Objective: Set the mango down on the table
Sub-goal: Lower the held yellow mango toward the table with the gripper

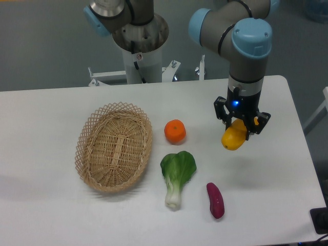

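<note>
The mango (233, 138) is yellow-orange and smooth, and the gripper (241, 128) has it pinched between its two black fingers (252, 129). The fingers squeeze the top part of the fruit, and the bottom part sticks out under them, tipped down and a little to the left. The mango hangs well above the table (287, 169). It is over the right side of the white tabletop.

A small blue light shines on the gripper, just above the fingers. The gray arm (246, 61) with light blue caps comes down from the top of the picture and points straight down at the table.

To the left of the mango sits a round orange (175, 131), well apart from it. Just below the orange lies a green leafy vegetable (177, 174) with a pale white stalk that points toward the front edge. To the right of that stalk lies a small purple sweet potato (215, 200), near the front of the table and below the mango.

On the left side of the table is an oval wicker basket (114, 147) with a lacy woven rim. The orange is near its right edge but does not touch it.

Behind the table stands the gray round base (139, 46) of the robot.
</note>
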